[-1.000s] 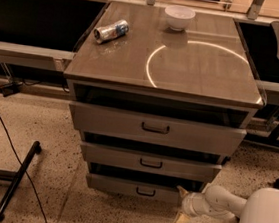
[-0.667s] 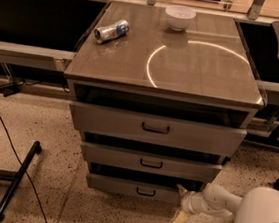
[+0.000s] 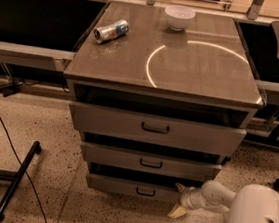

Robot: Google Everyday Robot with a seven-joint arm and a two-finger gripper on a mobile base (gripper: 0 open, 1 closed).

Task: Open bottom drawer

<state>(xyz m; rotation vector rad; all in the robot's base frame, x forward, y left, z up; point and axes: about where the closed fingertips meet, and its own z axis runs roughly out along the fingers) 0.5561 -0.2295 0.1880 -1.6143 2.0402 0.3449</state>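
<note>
The bottom drawer (image 3: 121, 186) is the lowest and narrowest grey front of the cabinet, with a small black bracket handle (image 3: 146, 192) at its centre. It stands slightly out, with a dark gap above it. My gripper (image 3: 178, 200) is low at the drawer's right end, to the right of the handle, its pale fingers pointing left, one by the drawer's upper corner and one down near the floor. My white arm (image 3: 258, 220) fills the lower right corner.
The mid-sized drawer (image 3: 149, 161) and the tallest top drawer (image 3: 155, 129) sit above. A crushed can (image 3: 111, 31) and a white bowl (image 3: 179, 17) lie on the cabinet top (image 3: 195, 64). A black stand leg (image 3: 16, 180) and cable lie on the floor at left.
My arm and gripper have edged slightly left toward the drawer's right end. The drawers look unchanged.
</note>
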